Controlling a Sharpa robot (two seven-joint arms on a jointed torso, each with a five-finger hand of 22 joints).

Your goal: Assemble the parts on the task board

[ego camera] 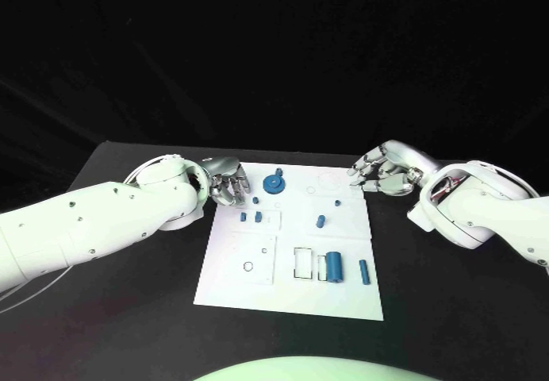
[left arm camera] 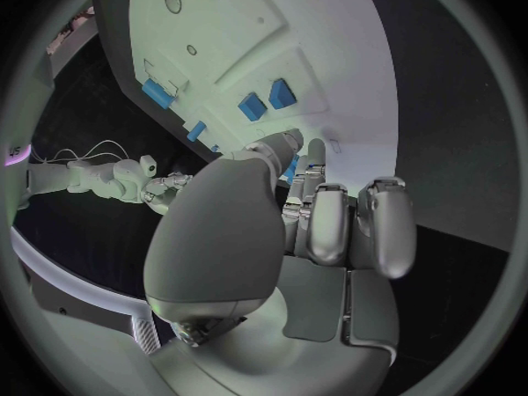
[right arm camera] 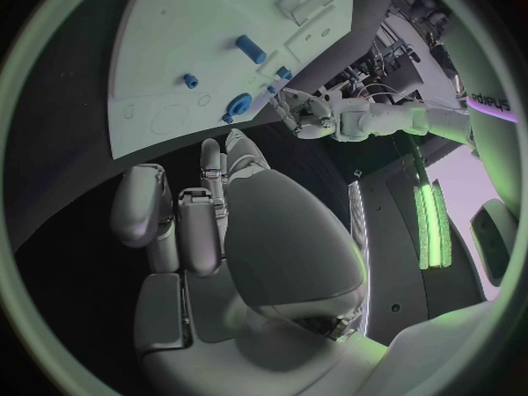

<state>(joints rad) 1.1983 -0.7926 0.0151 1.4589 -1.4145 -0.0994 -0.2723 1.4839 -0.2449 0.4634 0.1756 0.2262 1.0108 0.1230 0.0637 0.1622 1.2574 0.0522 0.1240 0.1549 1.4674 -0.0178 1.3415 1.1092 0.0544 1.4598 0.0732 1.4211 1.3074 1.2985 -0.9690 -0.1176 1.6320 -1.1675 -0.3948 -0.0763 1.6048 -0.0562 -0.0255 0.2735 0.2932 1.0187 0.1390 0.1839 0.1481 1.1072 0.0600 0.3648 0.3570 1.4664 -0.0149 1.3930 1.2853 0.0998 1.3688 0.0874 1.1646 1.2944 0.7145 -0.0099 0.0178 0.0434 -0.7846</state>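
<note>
White task board (ego camera: 343, 270) mid-table, used as landmark. Blue parts on it: round gear-like piece (ego camera: 274, 184) near the far edge, thick cylinder (ego camera: 334, 266) lying beside the rectangular slots (ego camera: 302, 263) in the near half, thin rod (ego camera: 364, 271) just toward the right-arm side of that cylinder, small peg (ego camera: 321, 221) about centre, two short pegs (ego camera: 251, 216) toward the left-arm side. Left hand (ego camera: 225, 185) at the board's far corner on the left-arm side, just beside the gear; fingers loosely curled, and in the left wrist view a fingertip (left arm camera: 289, 146) seems to lie against something blue, but cannot tell if it grips a part. Right hand (ego camera: 383, 172) off the board's far corner on the right-arm side, over black table, fingers curled in with nothing seen in them. Risks, as I judge: left fingers sit close to gear and short pegs, so a sweep could knock them out of place; a loose pinch could drop a small peg; board may slide if pushed at the corner
</note>
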